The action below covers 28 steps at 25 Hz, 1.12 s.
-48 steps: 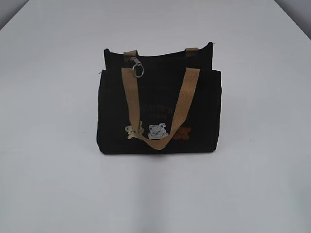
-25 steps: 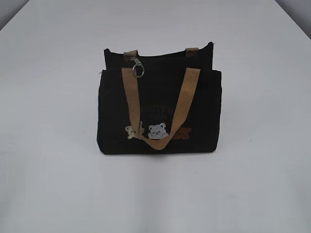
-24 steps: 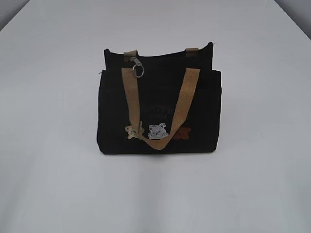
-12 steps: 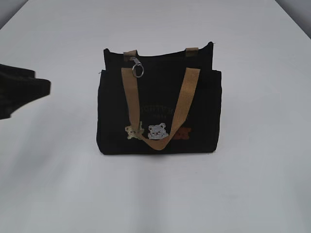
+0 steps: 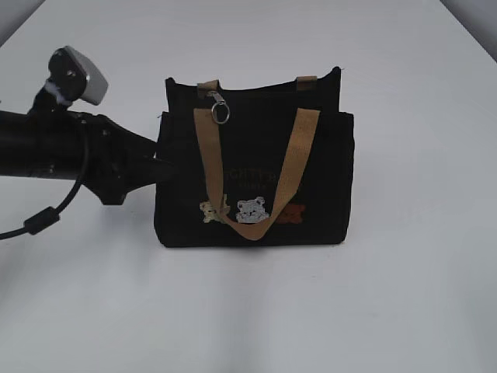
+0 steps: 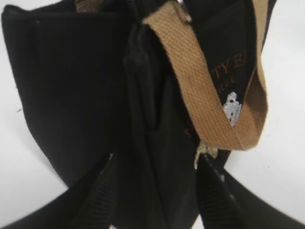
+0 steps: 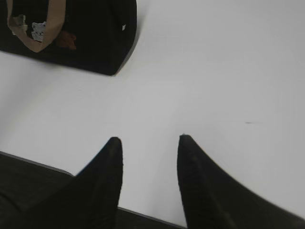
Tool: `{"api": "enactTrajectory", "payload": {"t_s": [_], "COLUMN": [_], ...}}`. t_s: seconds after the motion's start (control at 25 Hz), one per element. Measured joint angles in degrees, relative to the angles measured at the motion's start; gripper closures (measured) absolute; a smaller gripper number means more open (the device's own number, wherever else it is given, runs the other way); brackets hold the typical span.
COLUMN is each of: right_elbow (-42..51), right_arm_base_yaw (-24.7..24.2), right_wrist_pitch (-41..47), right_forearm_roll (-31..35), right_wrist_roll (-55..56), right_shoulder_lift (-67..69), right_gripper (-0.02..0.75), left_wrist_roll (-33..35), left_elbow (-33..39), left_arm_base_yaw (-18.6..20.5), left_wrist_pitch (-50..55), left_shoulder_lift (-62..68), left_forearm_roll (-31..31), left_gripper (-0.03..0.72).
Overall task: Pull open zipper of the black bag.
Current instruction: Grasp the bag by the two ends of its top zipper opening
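Observation:
The black bag [image 5: 252,179] stands upright in the middle of the white table, its front tan handle [image 5: 299,167] hanging down over the bear patches. Along its top edge runs the dark zipper [image 5: 256,90], with the silver ring pull [image 5: 221,113] hanging at the left. My left gripper [image 5: 161,167] is at the bag's left end. In the left wrist view, the left gripper [image 6: 155,160] is open, its fingers astride the bag's [image 6: 76,86] corner fold. My right gripper [image 7: 148,140] is open over bare table, well away from the bag [image 7: 95,33].
The white table [image 5: 404,295] stretches all round the bag. My left arm and its cable [image 5: 46,214] lie across the left side of the table. The table's far corners [image 5: 481,19] show at the top of the exterior view.
My left arm has come in from the left edge and reached the bag's left end. The bag and its ring pull have not moved.

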Motion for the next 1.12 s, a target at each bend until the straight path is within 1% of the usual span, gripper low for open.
{"api": "enactTrajectory", "payload": {"t_s": [0.08, 0.12, 0.2, 0.24, 0.28, 0.4, 0.48, 0.56, 0.6, 0.68, 0.84, 1.0, 1.12], "right_elbow": [-0.2, -0.4, -0.8, -0.9, -0.9, -1.5, -3.6, -7.8, -10.6, -16.5, -29.1, -38.2, -42.7], "right_arm_base_yaw": [0.0, 0.0, 0.0, 0.0, 0.0, 0.2, 1.8, 4.9, 6.9, 10.2, 14.6, 16.5, 18.1], "right_wrist_pitch": [-0.1, -0.5, -4.3, -8.0, -12.1, -22.2, -25.3, -27.5, -28.9, -29.0, -29.0, -29.1, -29.7], "right_forearm_roll": [3.0, 4.9, 12.0, 15.9, 21.4, 39.5, 52.2, 60.9, 64.3, 68.1, 70.0, 70.0, 70.0], "right_wrist_roll": [-2.8, -5.3, -13.1, -17.4, -23.0, -41.0, -53.1, -60.3, -62.1, -62.4, -55.5, -49.8, -46.3], "right_shoulder_lift": [1.8, 4.1, 9.8, 13.7, 18.1, 33.7, 45.8, 59.8, 64.7, 75.7, 92.2, 101.9, 107.0], "right_gripper": [0.429, 0.429, 0.429, 0.429, 0.429, 0.429, 0.429, 0.429, 0.429, 0.429, 0.422, 0.397, 0.392], "left_wrist_roll": [0.0, 0.0, 0.0, 0.1, 0.1, 0.0, 0.0, 0.0, 0.0, 0.0, 0.0, 0.0, 0.0], "left_elbow": [-2.8, -3.8, -5.9, -6.4, -6.6, -6.7, -6.8, -6.7, -6.7, -6.7, -6.8, -6.8, -6.8], "left_arm_base_yaw": [-1.1, -1.9, -3.3, -3.9, -4.1, -4.1, -4.1, -4.1, -4.1, -4.1, -4.2, -4.2, -4.2], "left_wrist_pitch": [0.1, 0.1, 0.2, 0.1, -0.1, -0.1, -0.3, -0.2, -0.2, -0.2, -0.2, -0.2, -0.3], "left_shoulder_lift": [2.6, 4.0, 5.7, 6.5, 6.8, 6.9, 6.9, 6.9, 6.9, 6.9, 6.9, 6.9, 6.9], "left_forearm_roll": [-0.1, -0.2, -0.3, -0.4, -0.4, -0.5, -0.5, -0.5, -0.6, -0.6, -0.6, -0.6, -0.6], "left_gripper": [0.294, 0.324, 0.461, 0.558, 0.617, 0.623, 0.623, 0.623, 0.623, 0.623, 0.623, 0.623, 0.623]}}
